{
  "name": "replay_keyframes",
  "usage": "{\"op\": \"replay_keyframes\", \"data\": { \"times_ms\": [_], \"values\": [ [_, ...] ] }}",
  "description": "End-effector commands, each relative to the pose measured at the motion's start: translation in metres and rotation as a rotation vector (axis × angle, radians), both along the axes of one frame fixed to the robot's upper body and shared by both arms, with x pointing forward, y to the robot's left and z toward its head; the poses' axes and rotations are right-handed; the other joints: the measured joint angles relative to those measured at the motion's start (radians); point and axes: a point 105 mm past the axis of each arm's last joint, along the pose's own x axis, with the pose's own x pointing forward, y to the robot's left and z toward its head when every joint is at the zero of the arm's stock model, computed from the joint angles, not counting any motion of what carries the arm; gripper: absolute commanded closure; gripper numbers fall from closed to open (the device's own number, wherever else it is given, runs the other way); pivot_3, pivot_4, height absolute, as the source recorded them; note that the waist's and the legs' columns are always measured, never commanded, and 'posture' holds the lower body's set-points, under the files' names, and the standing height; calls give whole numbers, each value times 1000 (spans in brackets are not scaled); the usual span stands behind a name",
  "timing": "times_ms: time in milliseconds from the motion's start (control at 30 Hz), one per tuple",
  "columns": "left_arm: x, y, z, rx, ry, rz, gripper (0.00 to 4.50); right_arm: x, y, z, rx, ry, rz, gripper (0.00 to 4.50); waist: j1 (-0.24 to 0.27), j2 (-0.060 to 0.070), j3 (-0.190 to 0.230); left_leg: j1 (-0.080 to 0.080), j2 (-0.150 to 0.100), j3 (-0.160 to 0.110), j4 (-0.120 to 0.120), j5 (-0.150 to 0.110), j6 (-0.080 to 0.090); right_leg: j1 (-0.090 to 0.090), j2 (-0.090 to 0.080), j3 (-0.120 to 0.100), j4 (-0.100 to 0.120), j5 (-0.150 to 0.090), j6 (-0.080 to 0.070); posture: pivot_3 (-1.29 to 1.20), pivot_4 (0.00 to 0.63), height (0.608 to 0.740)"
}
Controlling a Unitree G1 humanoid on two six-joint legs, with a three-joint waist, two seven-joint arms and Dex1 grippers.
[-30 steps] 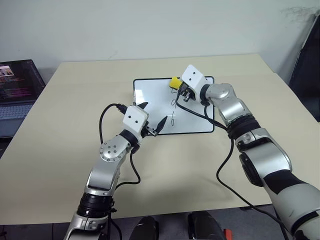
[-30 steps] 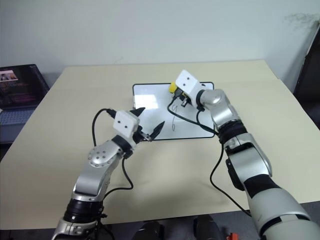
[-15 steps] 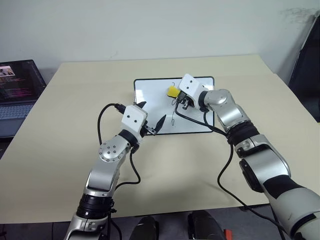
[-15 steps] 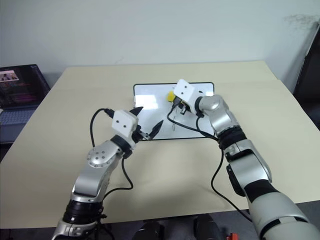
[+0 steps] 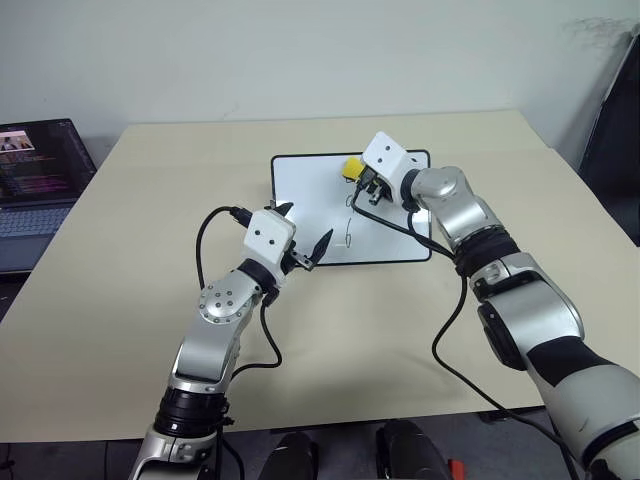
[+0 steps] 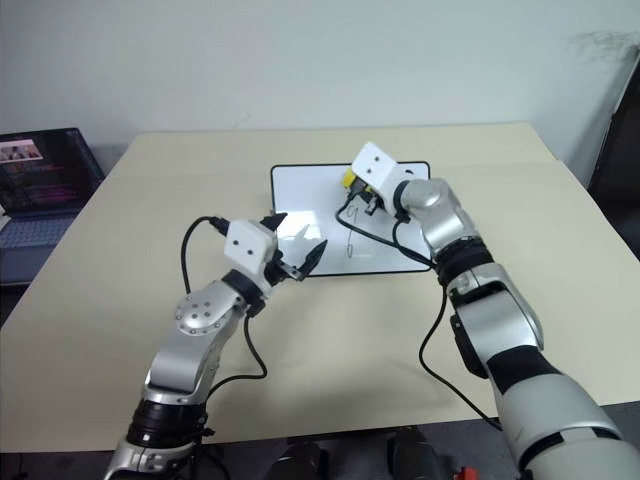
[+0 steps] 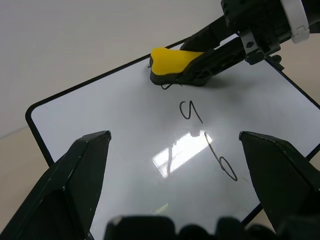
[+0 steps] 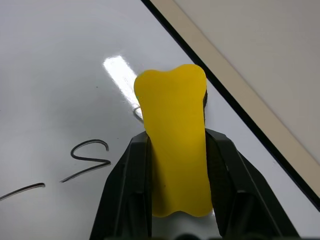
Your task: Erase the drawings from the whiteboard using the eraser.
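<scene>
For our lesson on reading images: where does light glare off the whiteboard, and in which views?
Left wrist view: a bright patch of glare sits on the whiteboard between the two lower drawings. Right wrist view: a white streak of glare lies beside the eraser, which the right gripper clamps. Right eye view: a faint sheen near the left gripper.

Glossy white whiteboard mirroring a light, thin black frame, matt yellow foam-like eraser with dark felt base, smooth matt beige table, matt black plastic fingers, thin black drawings
</scene>
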Motion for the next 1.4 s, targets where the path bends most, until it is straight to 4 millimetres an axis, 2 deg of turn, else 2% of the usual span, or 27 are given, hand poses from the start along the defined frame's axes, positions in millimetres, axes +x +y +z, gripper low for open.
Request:
{"op": "replay_keyframes", "data": {
  "times_ms": [33,500,733,833,1033,1400],
  "values": [
    [-1,-2,15,-12,-53,-9,0,6,-5,14,24,-39,-39,3356,0,0,0,0,0,0,0,0,0,0,0,0,0,0,0,0,150,740],
    [-1,2,16,-6,-57,3,0,0,5,23,74,-53,12,3356,-3,0,0,-1,0,0,0,0,0,-1,0,0,-1,0,0,0,150,740],
    [1,-2,16,-6,-59,-8,0,-2,19,55,135,-115,31,3356,-4,1,1,-2,0,0,-1,0,0,-2,0,1,-2,0,0,0,150,740],
    [2,-3,17,-7,-61,-11,0,-2,26,59,142,-123,36,3356,-5,1,1,-3,0,1,-1,0,-1,-4,0,2,-2,0,0,0,150,740],
    [1,-2,16,-9,-62,-5,0,2,26,50,130,-107,11,3356,-2,1,1,-3,0,1,-2,0,-1,-5,0,2,-3,0,0,0,150,740],
    [-2,3,19,-6,-71,18,0,6,16,0,70,23,-43,3356,-3,1,1,-2,0,1,-2,0,0,-3,0,2,-2,0,0,0,150,740]
  ]
}}
